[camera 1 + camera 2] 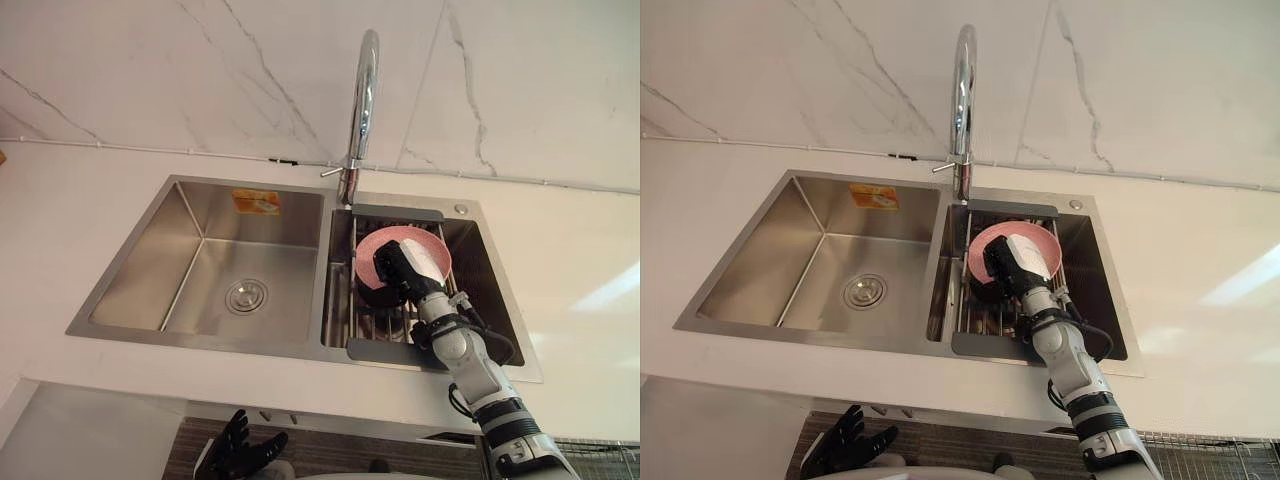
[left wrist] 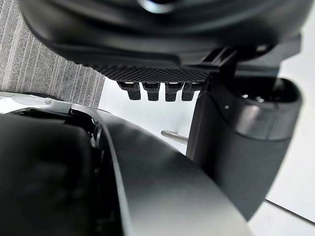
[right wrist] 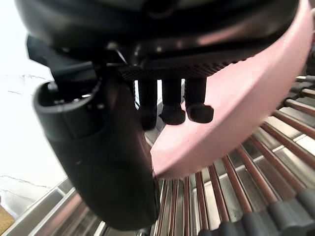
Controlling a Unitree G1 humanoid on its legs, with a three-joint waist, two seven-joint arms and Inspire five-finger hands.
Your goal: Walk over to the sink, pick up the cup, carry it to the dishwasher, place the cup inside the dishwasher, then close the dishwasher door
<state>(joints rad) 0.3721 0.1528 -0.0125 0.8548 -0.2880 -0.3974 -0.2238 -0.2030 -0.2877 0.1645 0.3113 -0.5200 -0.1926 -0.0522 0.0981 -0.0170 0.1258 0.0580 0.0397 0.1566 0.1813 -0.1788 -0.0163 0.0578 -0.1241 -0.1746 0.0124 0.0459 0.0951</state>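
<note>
Hanging left hand (image 1: pixel 238 447): it is seen nearest, below the front edge of the worktop, with its dark fingers spread and straight and nothing held.
Worktop (image 1: pixel 580 300): a smooth white slab is laid all round the sink.
Right hand (image 1: pixel 400 268): it is stretched over the sink's front rim into the right basin. The fingers (image 3: pixel 172 105) are held at the cup and the thumb stands apart from them, with the hand still closing.
Pink cup (image 1: pixel 395 237): it is found in the right basin, above the rack, tilted with its round mouth turned toward the hand. It is matte, smooth and thick-rimmed. Much of it is covered by the hand, and whether it touches the rods cannot be told.
Rack (image 1: pixel 385 322): parallel metal rods with dark end strips are spread across the right basin under the cup.
Sink (image 1: pixel 200 215): two square brushed-steel basins are divided by a narrow wall. A round drain (image 1: pixel 246 296) is set in the floor of the left basin, and an orange sticker (image 1: pixel 256 201) is stuck on its back wall.
Tap (image 1: pixel 362 100): a tall, curved chrome spout is mounted behind the dividing wall and arches over the cup.
Wall (image 1: pixel 200 70): white marble-look panels with thin grey veins are seen farthest back.
</note>
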